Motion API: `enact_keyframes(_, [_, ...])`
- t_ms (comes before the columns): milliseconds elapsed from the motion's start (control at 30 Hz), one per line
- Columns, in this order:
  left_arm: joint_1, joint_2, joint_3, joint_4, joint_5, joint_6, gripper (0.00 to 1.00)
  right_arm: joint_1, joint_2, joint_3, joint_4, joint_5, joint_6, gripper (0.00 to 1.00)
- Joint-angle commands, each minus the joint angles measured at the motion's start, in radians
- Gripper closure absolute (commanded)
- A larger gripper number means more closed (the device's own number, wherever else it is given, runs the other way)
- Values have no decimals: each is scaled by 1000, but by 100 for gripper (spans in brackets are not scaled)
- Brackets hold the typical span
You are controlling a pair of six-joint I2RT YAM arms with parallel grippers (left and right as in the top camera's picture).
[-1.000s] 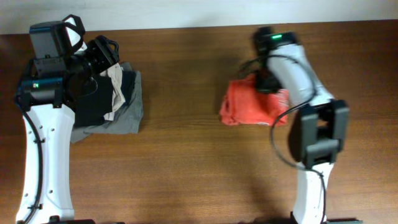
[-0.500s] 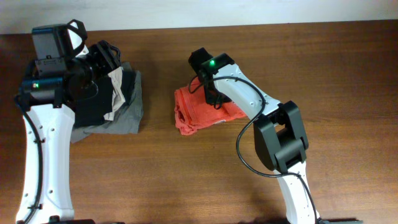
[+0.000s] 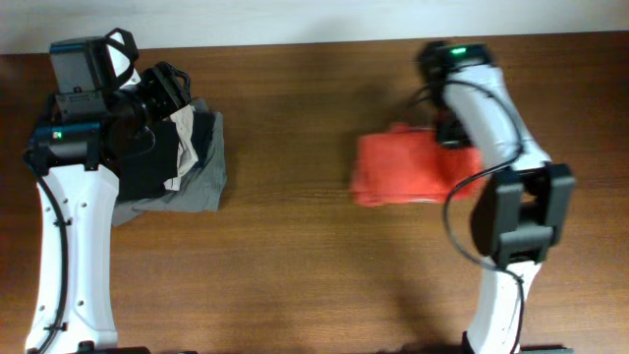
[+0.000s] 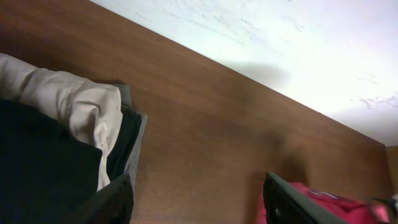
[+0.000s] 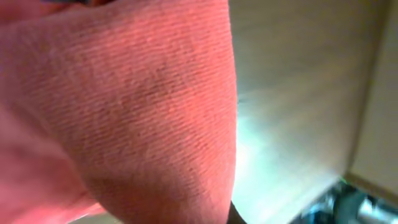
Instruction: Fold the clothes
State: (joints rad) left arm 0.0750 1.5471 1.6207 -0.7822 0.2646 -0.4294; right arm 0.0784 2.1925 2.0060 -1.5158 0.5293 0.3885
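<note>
- From above: the red T-shirt [image 3: 403, 172] hangs bunched up above the tabletop [image 3: 295, 256], in the right half and nearer the far edge. The right gripper [image 3: 450, 131] sits at the shirt's far right side with its jaws shut. It looks like it has pinched the cloth there so it can pull it. The left gripper [image 3: 169, 88] waits over the pile of dark and grey clothes [image 3: 197, 162] by the far left corner, out of the way.
- Left wrist: the left gripper is partly open and holds nothing. Bare wood shows between its fingers, and a bit of red shirt peeks in at the bottom right.
- Right wrist: red cloth fills most of the view, right up close, so the pinch itself is hidden. My guess is that the shirt hangs from the shut jaws.
</note>
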Motion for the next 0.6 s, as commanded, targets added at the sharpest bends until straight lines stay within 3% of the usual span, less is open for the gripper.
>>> enact_keyframes(0, [-6, -16, 11, 2, 8, 20, 34, -37, -32, 64, -7, -3, 5, 96])
enact_keyframes(233, [-10, -16, 11, 3, 8, 20, 34, 89, -13, 95, 155, -312, -40, 96])
enact_keyframes(367, [-10, -16, 11, -5, 32, 20, 34, 188, 58, 44, 262, -320, -27, 91])
enact_keyframes(567, [-10, -16, 11, -5, 54, 20, 33, 289, 210, 6, 364, -319, -6, 96])
